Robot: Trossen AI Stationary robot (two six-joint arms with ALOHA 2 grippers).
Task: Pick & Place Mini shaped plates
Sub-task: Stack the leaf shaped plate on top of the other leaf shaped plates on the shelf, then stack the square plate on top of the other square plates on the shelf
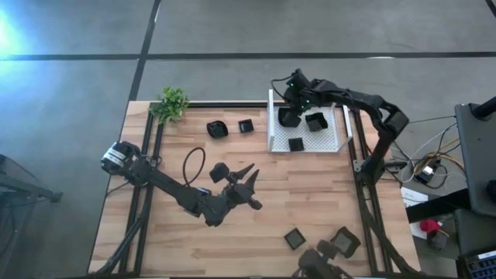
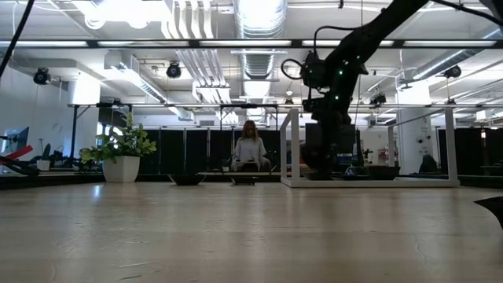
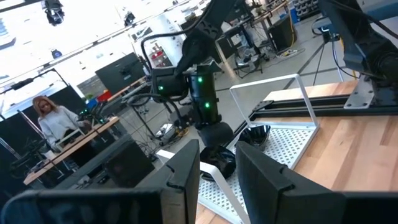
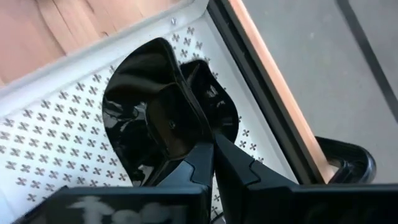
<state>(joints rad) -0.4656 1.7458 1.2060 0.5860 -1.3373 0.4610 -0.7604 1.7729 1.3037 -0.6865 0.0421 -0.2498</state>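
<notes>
My right gripper (image 1: 291,111) reaches over the far left corner of the white mesh tray (image 1: 329,146) and is shut on a glossy black mini plate (image 4: 143,106). Two more mini plates (image 1: 315,121) (image 1: 296,144) lie on the tray's floor. Two others rest on the table left of the tray (image 1: 216,129) (image 1: 246,125), and two near the front edge (image 1: 294,238) (image 1: 345,242). My left gripper (image 1: 249,186) stands open at mid-table, pointing level toward the tray, with nothing between its fingers (image 3: 186,168). My right gripper pinches the plate's rim (image 4: 200,138) between its two fingers. The fingers come from above, slanting down toward the tray's far left corner. The plate hangs tilted below them over the tray floor (image 4: 56,143); whether it touches the floor I cannot tell.
The tray has upright side walls (image 1: 270,124). A small green plant (image 1: 172,103) stands at the table's far left corner. A black cable loop (image 1: 194,163) lies beside my left arm. A person (image 2: 250,149) sits far behind the table.
</notes>
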